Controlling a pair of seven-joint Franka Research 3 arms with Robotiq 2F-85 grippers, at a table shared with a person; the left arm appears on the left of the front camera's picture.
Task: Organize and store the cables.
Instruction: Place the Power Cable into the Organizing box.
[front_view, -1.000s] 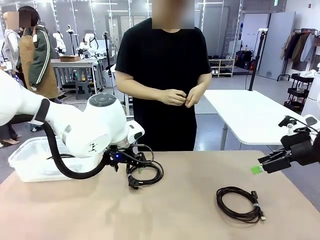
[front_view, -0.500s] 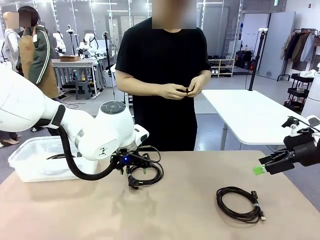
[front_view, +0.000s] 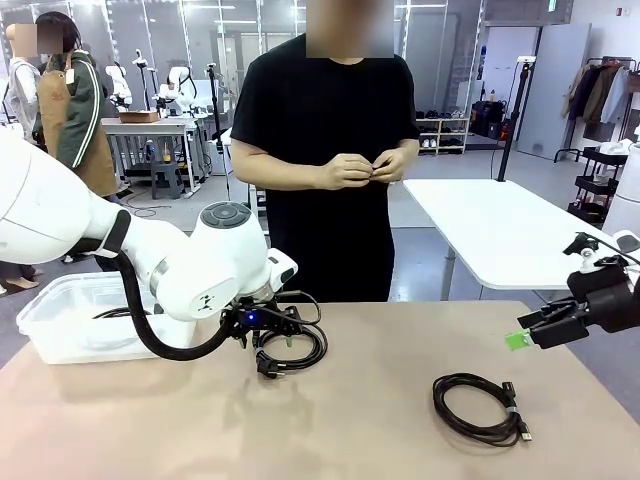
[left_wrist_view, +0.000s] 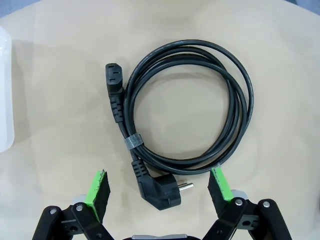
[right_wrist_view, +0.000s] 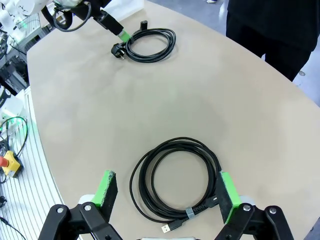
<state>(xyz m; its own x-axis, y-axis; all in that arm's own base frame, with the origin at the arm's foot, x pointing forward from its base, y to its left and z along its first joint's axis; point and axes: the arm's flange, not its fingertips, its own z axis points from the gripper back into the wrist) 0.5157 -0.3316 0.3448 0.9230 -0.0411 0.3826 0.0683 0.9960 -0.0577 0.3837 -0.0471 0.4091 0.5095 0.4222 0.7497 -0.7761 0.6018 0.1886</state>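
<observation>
No lettering, label or number can be read here.

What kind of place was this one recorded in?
Probably an open lab or workshop hall, not a home: a white worktable behind the person, a metal workbench with gear farther back, and a coat rack by the wall.

The tan, round-edged table (front_view: 380, 440) carries two coiled black cables and a bin. Seen from the front, a thick power cord (front_view: 295, 348) lies flat at about 10 o'clock of the tabletop. It is bound by a grey band (left_wrist_view: 133, 141), and its angled mains plug (left_wrist_view: 161, 192) and appliance socket end (left_wrist_view: 113, 78) rest on the surface. A thinner cable (front_view: 480, 405) lies at about 4 o'clock, well apart from the cord, tied with a band, its USB plug (right_wrist_view: 170, 228) on the table. A translucent white bin (front_view: 60, 335) sits at 9 o'clock.
</observation>
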